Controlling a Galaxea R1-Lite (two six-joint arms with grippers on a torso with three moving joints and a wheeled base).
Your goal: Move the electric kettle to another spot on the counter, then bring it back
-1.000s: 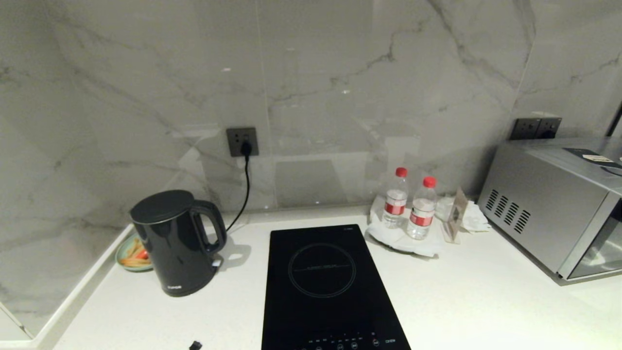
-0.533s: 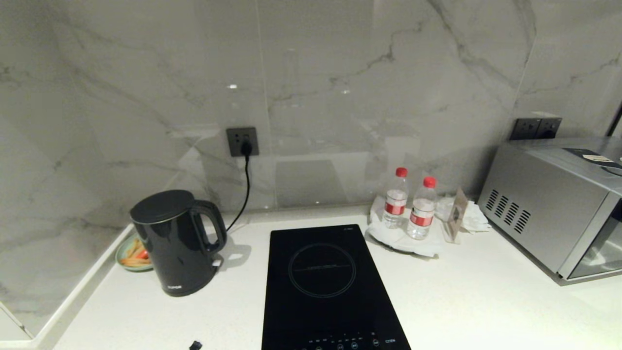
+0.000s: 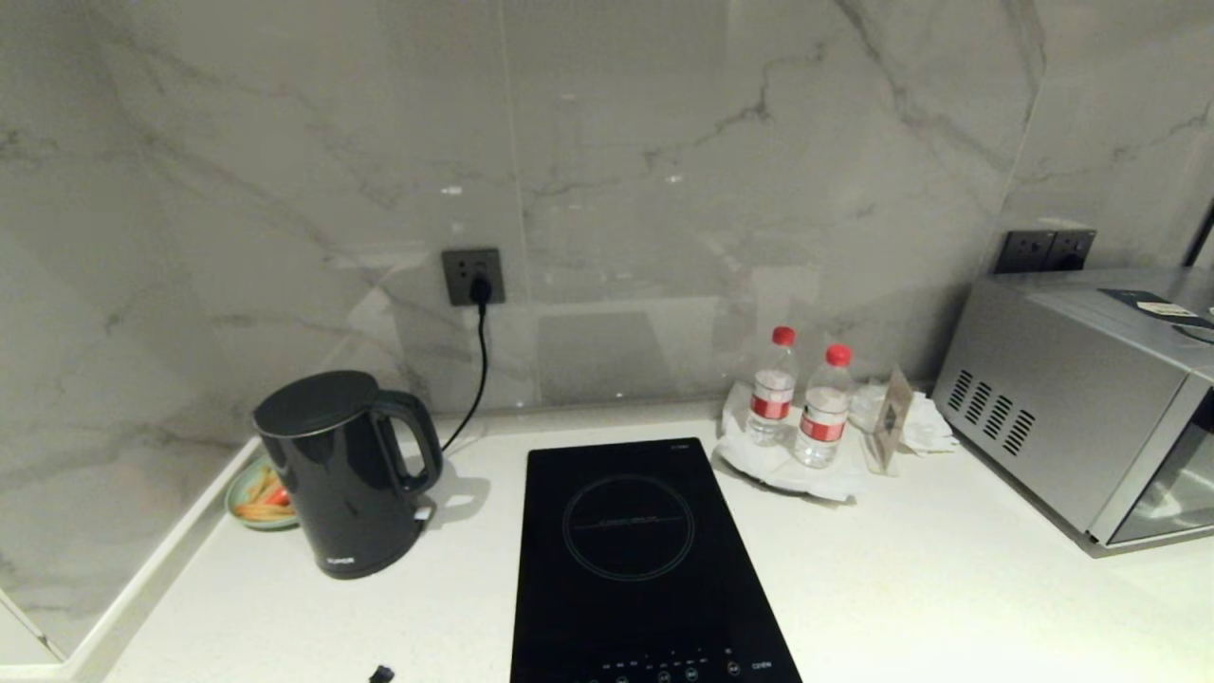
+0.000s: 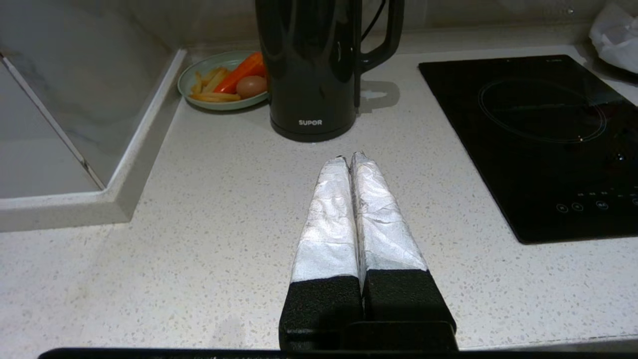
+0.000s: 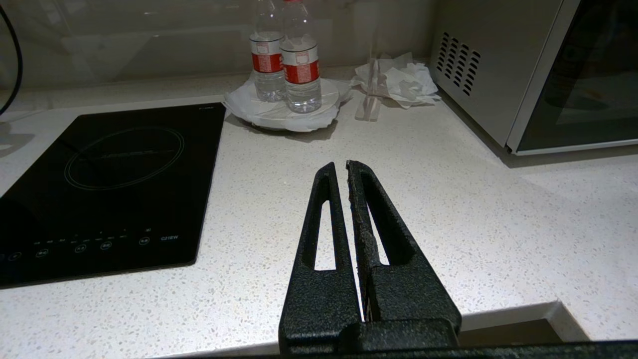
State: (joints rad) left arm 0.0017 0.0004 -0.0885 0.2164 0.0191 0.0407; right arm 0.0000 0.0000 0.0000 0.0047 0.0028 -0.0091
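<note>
Counter (image 3: 948, 588) of white speckled stone runs the width of the head view, carrying a silver microwave (image 3: 1091, 398) at the robot's right, a black induction hob (image 3: 635, 569) in the middle and the electric kettle (image 3: 337, 474) at the left, close to the corner wall. The kettle stands upright, its long axis vertical, with the loop handle (image 3: 413, 441) turned toward the hob; a plate of food (image 3: 256, 493) sits just behind it and two water bottles (image 3: 801, 398) stand close together on the far side of the hob. Neither arm appears in the head view. In the left wrist view the left gripper (image 4: 348, 158), its foil-wrapped fingers pressed together and holding nothing, points almost straight at the kettle's base, near it but not touching, with bare counter between. The right gripper (image 5: 340, 167), likewise closed and empty, sits over the counter between hob and microwave, aimed toward the bottles and away from the kettle. The left arm is judged the nearer one for the lift, and the handle lies slightly to the hob side of its line of approach.
</note>
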